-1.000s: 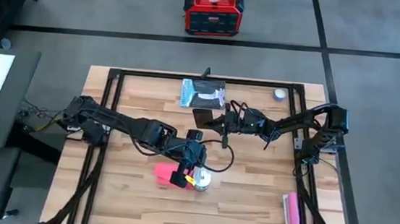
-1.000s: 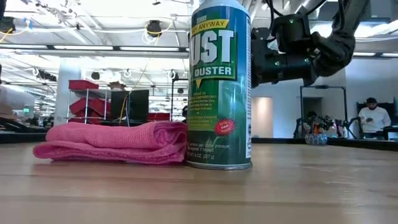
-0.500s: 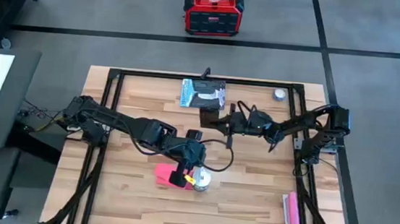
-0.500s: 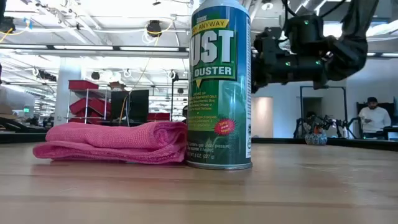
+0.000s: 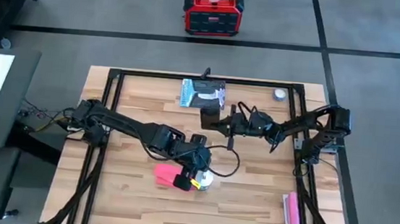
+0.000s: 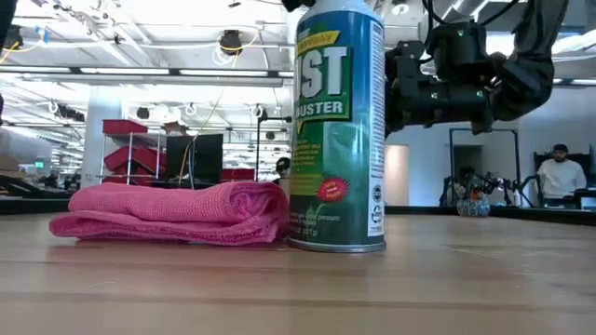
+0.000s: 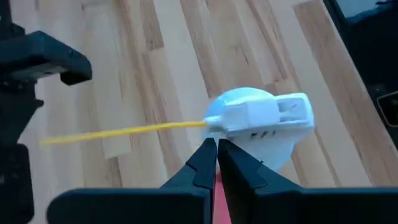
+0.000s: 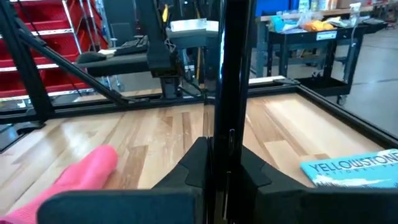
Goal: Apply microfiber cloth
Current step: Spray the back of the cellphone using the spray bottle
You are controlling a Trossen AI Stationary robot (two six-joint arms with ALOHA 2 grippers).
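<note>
- Left gripper (image 5: pixel 193 175): fingers pinched together, empty, poised above the duster can (image 5: pixel 203 182).
- Microfiber cloth (image 5: pixel 169 176): folded, touching the can at its 9 o'clock, long axis 9-to-3; left arm nearer.
- Right gripper (image 5: pixel 217 121): clamped on the black phone (image 5: pixel 207 118), well apart at 1 o'clock.

"UST … DUSTER" on green spray can (image 6: pixel 337 130), "YELLOWSTONE" on blue packet (image 8: pixel 354 169)

Bright pink-red, plain, is being shown by the folded microfiber cloth (image 6: pixel 172 212). Green with white lettering is being displayed on the duster can (image 6: pixel 338 126); its nozzle cap (image 7: pixel 261 115) is being seen as white, its straw (image 7: pixel 121 131) yellow. Pale wood grain is being shown by the table (image 5: pixel 251 196).
</note>
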